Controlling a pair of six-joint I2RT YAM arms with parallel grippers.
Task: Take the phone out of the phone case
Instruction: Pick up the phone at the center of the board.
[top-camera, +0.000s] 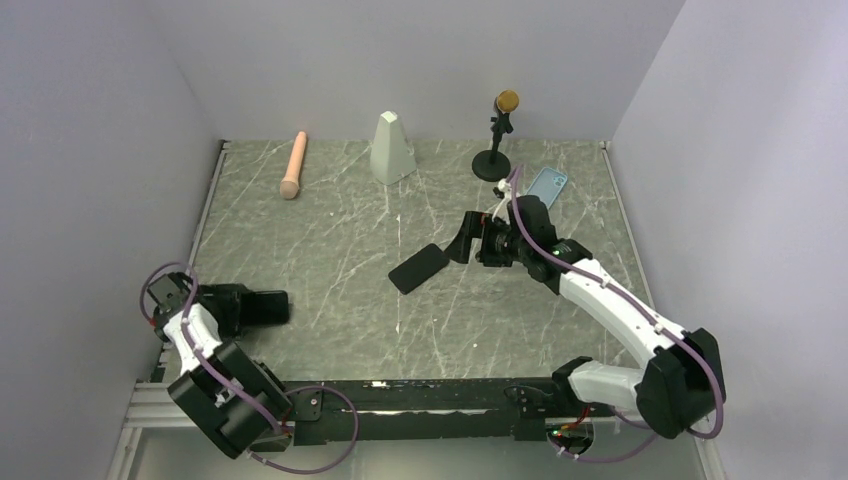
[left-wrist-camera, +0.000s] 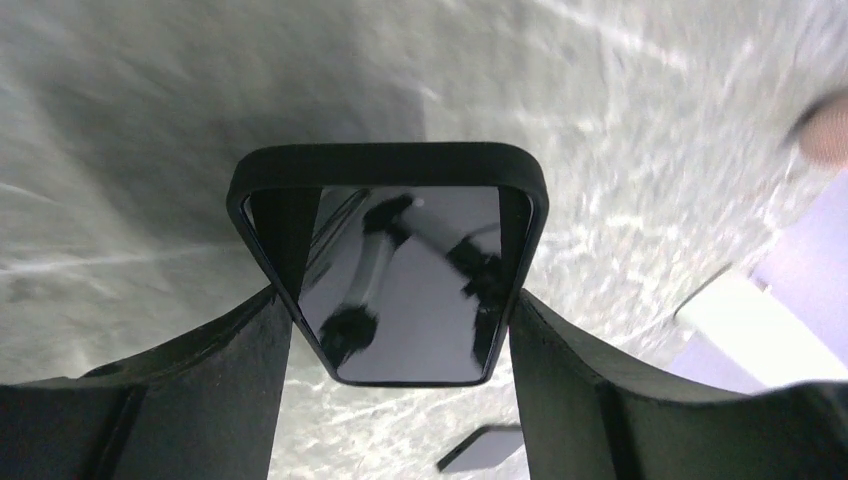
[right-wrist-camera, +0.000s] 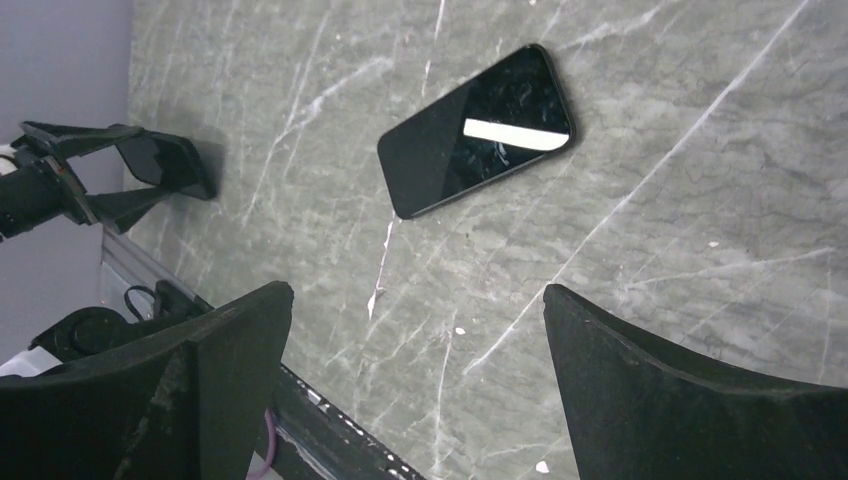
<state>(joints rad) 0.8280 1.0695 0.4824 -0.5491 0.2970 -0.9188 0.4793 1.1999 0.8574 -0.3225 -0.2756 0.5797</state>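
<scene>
The phone case (top-camera: 548, 186) is in the left pincer, near the left edge of the desk (top-camera: 330, 230). It is black, and the left pincer's fingers hold it. Whether anything is inside it cannot be told.

The left pincer (left-wrist-camera: 398, 305) is clamped on the case, one finger on each long edge, and holds it near the left edge of the desk. The right pincer (right-wrist-camera: 415, 300) is spread wide with nothing between its fingers. It hangs over the middle of the desk, near a black phone (right-wrist-camera: 475, 130) that lies screen up on the stone-patterned top.

At the back stand a white tapered block (top-camera: 391, 148) and, to its left, a pink stick (top-camera: 293, 165) lying flat.
</scene>
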